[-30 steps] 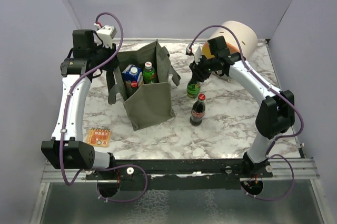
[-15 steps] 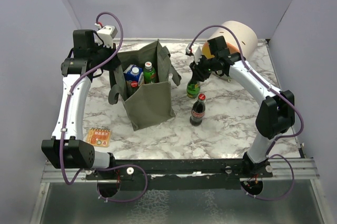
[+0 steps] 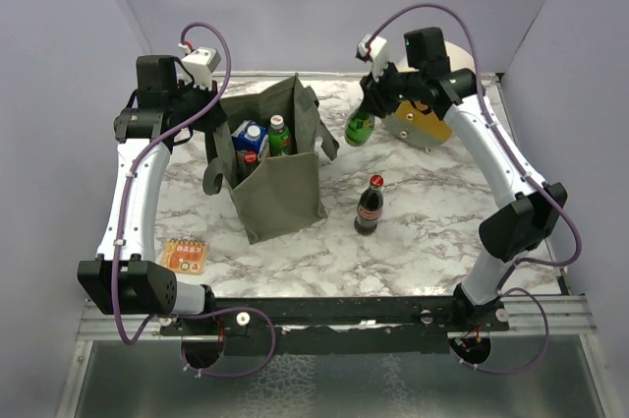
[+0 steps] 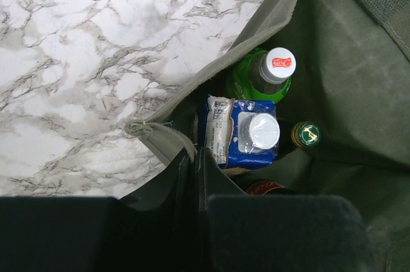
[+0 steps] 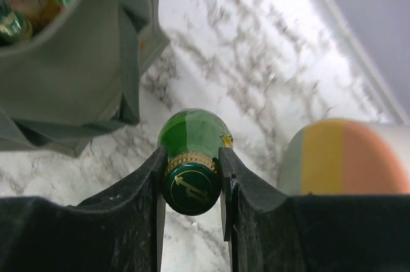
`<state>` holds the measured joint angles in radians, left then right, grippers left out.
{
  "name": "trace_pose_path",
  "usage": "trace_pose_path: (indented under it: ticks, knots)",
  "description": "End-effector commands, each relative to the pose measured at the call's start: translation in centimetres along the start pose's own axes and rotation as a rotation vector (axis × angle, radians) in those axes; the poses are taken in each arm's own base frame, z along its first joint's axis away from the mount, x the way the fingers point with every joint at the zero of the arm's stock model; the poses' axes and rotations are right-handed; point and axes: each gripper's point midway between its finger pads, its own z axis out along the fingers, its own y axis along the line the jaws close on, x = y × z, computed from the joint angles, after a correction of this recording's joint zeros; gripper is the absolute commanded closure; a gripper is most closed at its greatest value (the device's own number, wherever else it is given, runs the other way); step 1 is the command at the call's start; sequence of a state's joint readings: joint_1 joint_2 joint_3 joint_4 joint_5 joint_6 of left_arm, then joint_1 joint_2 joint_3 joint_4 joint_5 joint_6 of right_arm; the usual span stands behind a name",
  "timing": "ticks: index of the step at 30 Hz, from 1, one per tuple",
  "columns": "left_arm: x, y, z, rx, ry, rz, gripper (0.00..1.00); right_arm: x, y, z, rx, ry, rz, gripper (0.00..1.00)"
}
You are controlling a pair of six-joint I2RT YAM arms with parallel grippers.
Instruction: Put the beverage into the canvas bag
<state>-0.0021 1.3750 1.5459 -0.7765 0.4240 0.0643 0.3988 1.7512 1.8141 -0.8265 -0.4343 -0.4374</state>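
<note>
The right gripper (image 5: 191, 168) is pinching the neck of the green bottle (image 5: 191, 130), one finger on each side just under the gold-marked cap. In the top view this bottle hangs tilted in the air, above the marble table (image 3: 423, 231) and to the right of the canvas bag (image 3: 280, 187). There is a strip of bare marble between the bottle and the bag's right rim, where one loop handle hangs down. The left gripper (image 4: 194, 164) is pressed together on a fold of the bag's left rim and so holds the mouth open.

In the bag stand a blue carton (image 4: 240, 134), a white-capped bottle (image 4: 264, 75) and a bottle with a green-gold cap (image 4: 306, 134). Bare lining shows beside them. A red cap low in the left wrist view is partly cut off by the fingers. A cola bottle (image 3: 370, 205) stands alone on the table, apart from the bag's near right corner. The cream-and-orange cylinder (image 5: 346, 157) lies behind the held bottle, half hidden by the right arm in the top view. A small orange packet (image 3: 185, 255) lies near the left arm's base.

The base of the green bottle is hidden under its own shoulder in the wrist view.

The right arm reaches high, its elbow near the right edge and its wrist bent down. The left arm rises along the left side and bends in over the bag.
</note>
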Motion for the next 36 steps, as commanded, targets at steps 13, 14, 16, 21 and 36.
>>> trace_pose_path:
  ticks: [13,14,16,21,36]
  knots:
    - [-0.3,-0.5,0.4,0.045,-0.001,0.033,1.0,-25.2,6.1,-15.8,0.113,-0.665,-0.261,0.99]
    - [-0.3,-0.5,0.4,0.046,0.0,0.033,1.0,-26.1,6.8,-16.3,0.108,-0.695,-0.269,0.99]
    - [-0.3,-0.5,0.5,0.047,0.0,0.033,1.0,-27.4,8.3,-16.7,0.088,-0.744,-0.285,0.99]
    - [-0.5,-0.5,0.2,0.043,-0.003,0.038,1.0,-27.6,11.4,-14.7,-0.019,-0.738,-0.281,0.99]
    - [-0.3,-0.7,-0.3,0.039,-0.009,0.047,1.0,-22.8,15.6,-9.0,-0.291,-0.546,-0.209,0.99]
